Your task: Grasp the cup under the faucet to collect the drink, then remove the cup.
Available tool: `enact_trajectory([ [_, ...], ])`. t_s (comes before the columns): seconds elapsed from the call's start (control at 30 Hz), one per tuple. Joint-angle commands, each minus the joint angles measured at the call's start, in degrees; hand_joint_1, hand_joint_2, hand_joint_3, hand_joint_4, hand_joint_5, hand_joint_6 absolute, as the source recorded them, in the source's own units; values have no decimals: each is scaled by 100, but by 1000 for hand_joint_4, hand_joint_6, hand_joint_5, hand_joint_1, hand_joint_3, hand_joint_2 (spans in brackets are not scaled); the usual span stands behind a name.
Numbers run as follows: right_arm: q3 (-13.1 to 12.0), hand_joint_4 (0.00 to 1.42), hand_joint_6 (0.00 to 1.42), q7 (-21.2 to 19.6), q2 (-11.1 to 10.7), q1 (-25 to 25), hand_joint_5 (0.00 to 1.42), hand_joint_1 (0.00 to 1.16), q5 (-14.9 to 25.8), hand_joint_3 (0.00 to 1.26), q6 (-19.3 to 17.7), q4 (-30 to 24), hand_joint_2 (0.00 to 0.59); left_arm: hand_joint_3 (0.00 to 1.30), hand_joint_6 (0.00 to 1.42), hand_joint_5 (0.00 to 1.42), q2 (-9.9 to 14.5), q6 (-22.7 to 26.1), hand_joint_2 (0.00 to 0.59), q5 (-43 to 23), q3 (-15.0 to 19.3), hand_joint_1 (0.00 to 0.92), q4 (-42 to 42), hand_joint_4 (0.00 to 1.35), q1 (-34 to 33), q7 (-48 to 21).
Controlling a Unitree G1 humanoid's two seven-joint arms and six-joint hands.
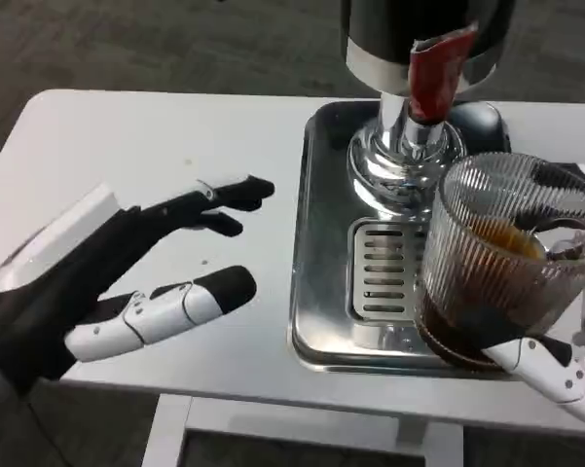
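A ribbed clear glass cup (506, 258) with dark brown drink in its bottom is lifted above the right side of the steel drip tray (321, 292). My right hand (565, 365) grips it from below and the right; most of that hand is cut off by the picture's edge. The dispenser's chrome faucet base (404, 156) with its red tap handle (436, 73) stands at the back of the tray, left of and behind the cup. My left hand (146, 282) hovers over the white table left of the tray, fingers spread, holding nothing.
A slotted drain grate (380, 272) lies in the tray's middle, just left of the cup. The white table (156, 146) extends to the left and back. Its front edge runs close below the tray, with dark floor beyond.
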Motion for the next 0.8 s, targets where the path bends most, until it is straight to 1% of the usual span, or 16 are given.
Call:
enact_trajectory([
  [0.03,-10,1024,1424,17,-65,-36,1229,792,-56,865,-432,-70,207,215,212,277,216,79,81,-77,-3,0,-255,196,-35,-147],
  [0.2,-48,1031,1424,110,-195,-51,1242,792,-2,866,-510,-12,207,205,204,259,344,-25,81,-95,109,0,-643,176,114,-277],
  [0.37,-90,1030,1424,207,-252,-25,1243,792,72,866,-514,-16,207,205,197,254,450,-72,78,-195,420,0,-992,171,457,-422],
  [0.57,-146,1030,1424,310,-295,35,1243,792,181,872,-495,-93,207,196,192,241,428,-83,76,-336,851,0,-1202,164,849,-485],
  [0.8,-201,1043,1424,363,-316,75,1243,792,264,875,-487,-168,207,195,180,229,427,-32,77,-439,952,0,-1660,161,961,-470],
])
